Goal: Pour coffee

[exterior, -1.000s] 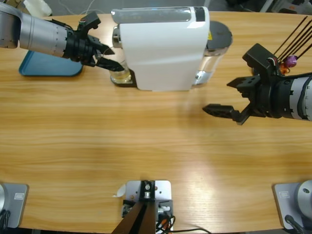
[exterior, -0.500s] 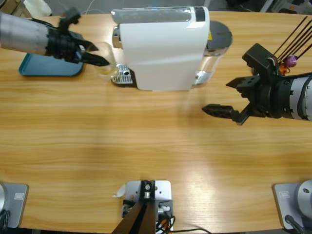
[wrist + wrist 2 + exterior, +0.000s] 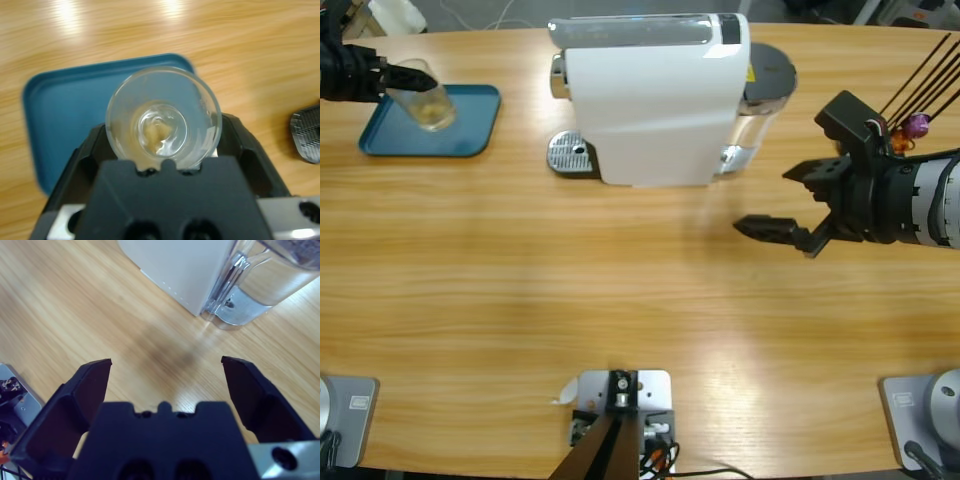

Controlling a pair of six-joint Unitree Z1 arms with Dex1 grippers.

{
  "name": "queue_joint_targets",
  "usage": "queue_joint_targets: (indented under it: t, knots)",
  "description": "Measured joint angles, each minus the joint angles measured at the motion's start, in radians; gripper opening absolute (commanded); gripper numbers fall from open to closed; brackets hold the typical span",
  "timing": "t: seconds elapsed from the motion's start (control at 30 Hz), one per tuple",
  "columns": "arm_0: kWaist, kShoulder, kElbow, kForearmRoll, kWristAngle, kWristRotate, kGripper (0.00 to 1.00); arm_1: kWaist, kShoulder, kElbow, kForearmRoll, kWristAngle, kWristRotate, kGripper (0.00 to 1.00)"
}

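Note:
My left gripper (image 3: pixel 392 78) is shut on a clear glass cup (image 3: pixel 424 93) and holds it over the blue tray (image 3: pixel 470 130) at the far left. In the left wrist view the cup (image 3: pixel 163 118) sits between the black jaws, with a shallow layer of pale amber coffee (image 3: pixel 156 132) at its bottom and the tray (image 3: pixel 65 110) below. The white coffee machine (image 3: pixel 655 100) stands at the back middle, its metal drip grate (image 3: pixel 568 152) bare. My right gripper (image 3: pixel 790 205) hangs open to the right of the machine, holding nothing, and its wrist view shows the machine's corner (image 3: pixel 185 265).
A clear water tank (image 3: pixel 265 285) is fixed to the machine's right side. Black rods with a purple capsule (image 3: pixel 917 124) stand at the far right edge. Bare wooden table (image 3: pixel 620 290) spreads in front of the machine.
The left gripper has carried the cup away from the machine's drip grate, leftward to above the blue tray. The right arm has stayed where it was.

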Motion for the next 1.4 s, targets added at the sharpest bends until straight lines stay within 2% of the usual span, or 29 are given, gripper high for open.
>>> queue_joint_targets:
  t: [0.2,0.47,0.5,0.53,0.57,0.63,0.67,0.93,1.13,1.27,1.4]
  knots:
    - [0.003,0.037,0.010,-0.071,0.087,-0.001,0.000,0.000,0.007,0.000,0.000,0.003,0.000,0.991]
    - [0.003,0.130,0.013,-0.135,0.098,0.000,0.000,0.000,0.035,0.000,0.000,0.003,0.000,0.991]
    - [0.003,0.132,0.013,-0.138,0.098,0.000,0.054,0.000,0.038,0.000,0.000,0.003,0.000,0.991]
    - [0.003,0.133,0.013,-0.140,0.098,0.000,0.451,0.000,0.040,0.000,0.000,0.003,0.000,0.991]
    - [0.003,0.133,0.013,-0.142,0.098,0.001,0.681,0.000,0.042,0.000,0.000,0.003,0.000,0.991]
    - [0.003,0.136,0.013,-0.145,0.098,0.003,0.916,0.000,0.045,0.000,0.000,0.003,0.000,0.991]
    - [0.003,0.136,0.013,-0.147,0.098,0.003,0.982,0.000,0.046,0.000,0.000,0.003,0.000,0.991]
    - [0.003,0.129,0.023,-0.149,0.153,-0.016,0.996,0.000,0.046,0.000,0.000,0.008,0.000,0.987]
    - [-0.011,0.051,0.034,-0.183,0.167,-0.034,0.991,0.000,0.046,0.000,0.000,0.013,0.000,0.987]
    - [-0.110,-0.063,0.104,-0.186,0.173,-0.056,0.987,-0.001,0.046,0.000,0.000,0.013,0.000,0.987]
    - [-0.262,-0.159,0.176,-0.186,0.205,-0.102,0.987,-0.001,0.040,0.000,0.000,0.013,0.000,0.987]
